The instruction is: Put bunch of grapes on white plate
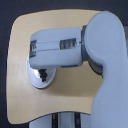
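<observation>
We see nothing of the bunch of grapes (45, 75): the small dark shape directly under the arm's front end, lying over the white plate (36, 80), is the gripper; whether the grapes rest on the plate or hang just above it we cannot tell. The plate peeks out beneath and toward the exterior view's left of the gripper (44, 74), most of it covered. The gripper itself is mostly hidden below the bulky grey forearm (57, 47), so we cannot tell how its jaws stand. Around them spreads the light wooden table (70, 85).
</observation>
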